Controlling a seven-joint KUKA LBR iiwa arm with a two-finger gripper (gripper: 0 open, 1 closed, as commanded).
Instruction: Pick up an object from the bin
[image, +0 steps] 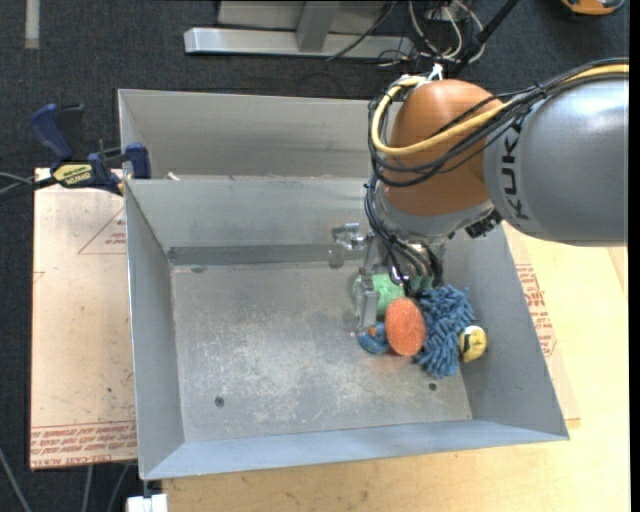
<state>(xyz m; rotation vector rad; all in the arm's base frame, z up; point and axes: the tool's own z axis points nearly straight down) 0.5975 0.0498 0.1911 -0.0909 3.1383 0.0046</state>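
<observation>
A grey metal bin is sitting under the arm. The hand is hanging low at the 3 o'clock side of the bin floor, at the edge of a small heap. A green rounded lump is lying just beside the hand at its 3 o'clock. At 4 o'clock, an orange oval soft pad is resting against a small blue piece. A shaggy blue mop-like tuft and a small yellow toy are crowding in beyond, at 3 o'clock. I cannot tell whether the hand is open or closed.
</observation>
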